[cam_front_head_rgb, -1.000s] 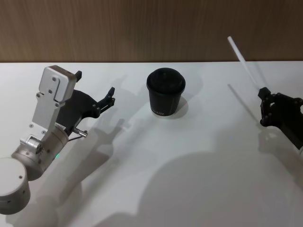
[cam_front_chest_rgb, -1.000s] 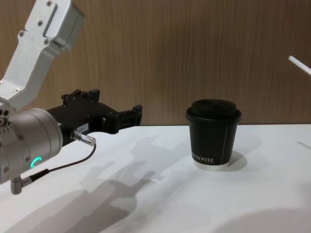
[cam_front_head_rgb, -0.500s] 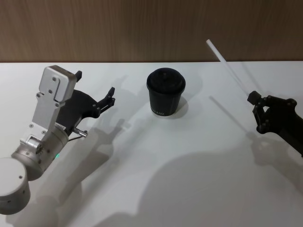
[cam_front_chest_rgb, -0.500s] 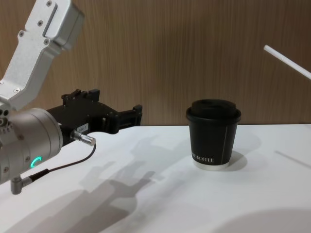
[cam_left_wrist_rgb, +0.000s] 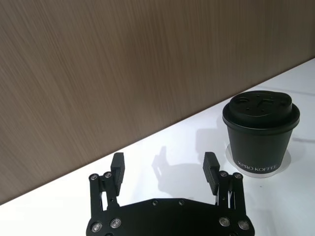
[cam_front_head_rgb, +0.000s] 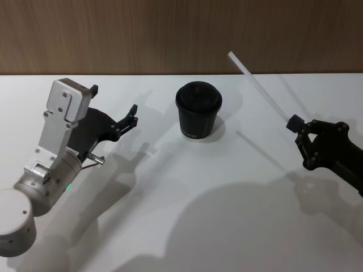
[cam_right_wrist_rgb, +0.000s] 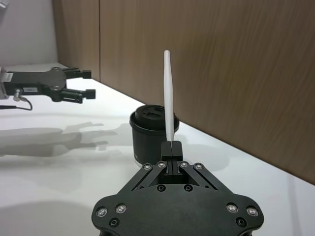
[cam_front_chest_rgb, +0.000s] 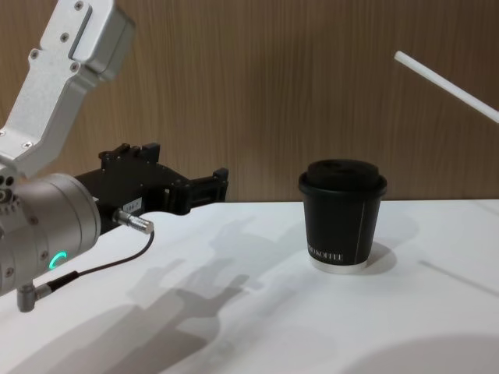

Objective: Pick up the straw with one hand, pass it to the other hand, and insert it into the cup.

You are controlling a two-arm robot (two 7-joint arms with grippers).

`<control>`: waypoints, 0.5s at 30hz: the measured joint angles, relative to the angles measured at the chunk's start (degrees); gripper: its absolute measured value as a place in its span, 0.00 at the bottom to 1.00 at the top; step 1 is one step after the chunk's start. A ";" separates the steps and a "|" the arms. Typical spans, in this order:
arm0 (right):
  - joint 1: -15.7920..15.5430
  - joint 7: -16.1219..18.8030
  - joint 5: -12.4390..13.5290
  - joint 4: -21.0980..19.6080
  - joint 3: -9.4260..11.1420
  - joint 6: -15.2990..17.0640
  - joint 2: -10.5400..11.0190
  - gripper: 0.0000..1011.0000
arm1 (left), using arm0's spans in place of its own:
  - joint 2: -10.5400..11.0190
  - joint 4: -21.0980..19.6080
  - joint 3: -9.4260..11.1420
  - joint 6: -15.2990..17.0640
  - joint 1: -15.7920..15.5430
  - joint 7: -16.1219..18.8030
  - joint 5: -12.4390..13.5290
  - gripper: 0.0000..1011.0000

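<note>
The white straw (cam_front_head_rgb: 260, 86) is pinched at its lower end by my right gripper (cam_front_head_rgb: 299, 134), which is shut on it; the straw slants up and toward the cup, its free tip in the air. In the right wrist view the straw (cam_right_wrist_rgb: 169, 98) rises from between the closed fingertips of the right gripper (cam_right_wrist_rgb: 171, 146). The black lidded cup (cam_front_head_rgb: 198, 110) stands upright at the table's middle back, to the left of that gripper. My left gripper (cam_front_head_rgb: 114, 102), on the silver arm, hovers open left of the cup with nothing between its fingers.
A brown wooden wall (cam_front_head_rgb: 170, 34) runs along the back edge of the white table (cam_front_head_rgb: 227, 215). A thin black cable with a metal plug (cam_front_chest_rgb: 134, 223) hangs from the left arm. The straw (cam_front_chest_rgb: 446, 86) shows in the chest view high to the right of the cup (cam_front_chest_rgb: 341, 218).
My right gripper has carried the straw leftward, closer to the cup, and the straw's tip has swung left with it. The left arm and the cup have stayed still.
</note>
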 joint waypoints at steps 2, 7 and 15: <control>-0.15 0.28 0.20 -0.24 -0.03 -0.03 0.13 0.00 | 0.00 0.00 0.00 0.00 0.01 0.00 0.00 0.99; -0.54 0.99 0.77 -0.89 -0.13 -0.20 0.47 0.00 | 0.33 -0.31 -0.10 -0.14 0.18 -0.68 -0.10 0.99; -0.87 1.58 1.29 -1.39 -0.19 -0.31 0.79 0.00 | 1.74 -1.64 -0.53 -1.03 0.75 -4.12 -1.78 0.99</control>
